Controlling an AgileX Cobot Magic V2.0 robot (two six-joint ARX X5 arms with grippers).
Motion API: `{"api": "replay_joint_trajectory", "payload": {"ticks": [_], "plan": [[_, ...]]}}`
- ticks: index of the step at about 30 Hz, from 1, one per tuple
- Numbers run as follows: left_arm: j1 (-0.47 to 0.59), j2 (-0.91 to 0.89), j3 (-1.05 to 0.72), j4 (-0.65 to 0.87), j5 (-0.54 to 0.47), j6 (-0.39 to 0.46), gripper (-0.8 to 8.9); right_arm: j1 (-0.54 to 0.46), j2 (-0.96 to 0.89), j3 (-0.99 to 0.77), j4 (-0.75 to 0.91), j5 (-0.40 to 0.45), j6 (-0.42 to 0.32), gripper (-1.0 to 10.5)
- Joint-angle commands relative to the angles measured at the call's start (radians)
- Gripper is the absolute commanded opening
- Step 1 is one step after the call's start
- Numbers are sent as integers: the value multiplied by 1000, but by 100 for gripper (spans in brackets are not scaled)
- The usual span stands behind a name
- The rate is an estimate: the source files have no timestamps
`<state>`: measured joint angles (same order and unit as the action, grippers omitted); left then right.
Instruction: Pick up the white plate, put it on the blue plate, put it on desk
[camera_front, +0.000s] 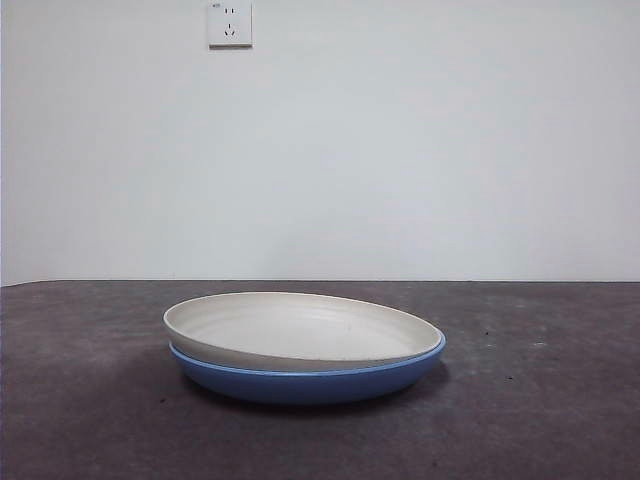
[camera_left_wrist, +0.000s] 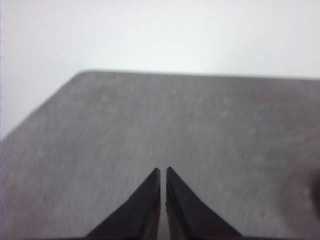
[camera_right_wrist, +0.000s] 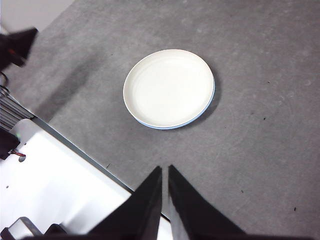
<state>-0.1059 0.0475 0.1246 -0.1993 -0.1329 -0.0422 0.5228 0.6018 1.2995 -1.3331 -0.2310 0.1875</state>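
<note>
Front view gives me the white plate (camera_front: 300, 328) sitting inside the blue plate (camera_front: 310, 382), nested but not level: the cream rim rides higher on one side, where it stands clear above the blue rim, and sinks flush with the blue edge on the other. The pair rests on the dark grey desk (camera_front: 540, 400), roughly at the middle of what I can see, with a plain white wall (camera_front: 400, 150) behind and a wall socket (camera_front: 230, 24) high up on it. No arm enters this view. From the right wrist camera I look down on the same stack from well above: the white plate (camera_right_wrist: 169, 87) covers nearly all of the blue plate (camera_right_wrist: 170, 126), which shows only as a thin blue crescent along one edge. The right gripper (camera_right_wrist: 165, 170) hangs well apart from the plates, its two black jaws pressed together and carrying nothing, above the edge of a white base panel (camera_right_wrist: 55, 185). The left gripper (camera_left_wrist: 163, 171) is likewise clenched on nothing, over bare desk (camera_left_wrist: 200, 130) with no plate in its camera.
</note>
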Motion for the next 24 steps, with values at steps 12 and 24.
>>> {"api": "replay_joint_trajectory", "payload": {"ticks": [12,24], "plan": [[40,-45,-113,55,3,9,19,5,4,16,-21,3,3,17],[97,-45,-113,7,133,23,19,5,4,16,-21,3,3,17]]}}
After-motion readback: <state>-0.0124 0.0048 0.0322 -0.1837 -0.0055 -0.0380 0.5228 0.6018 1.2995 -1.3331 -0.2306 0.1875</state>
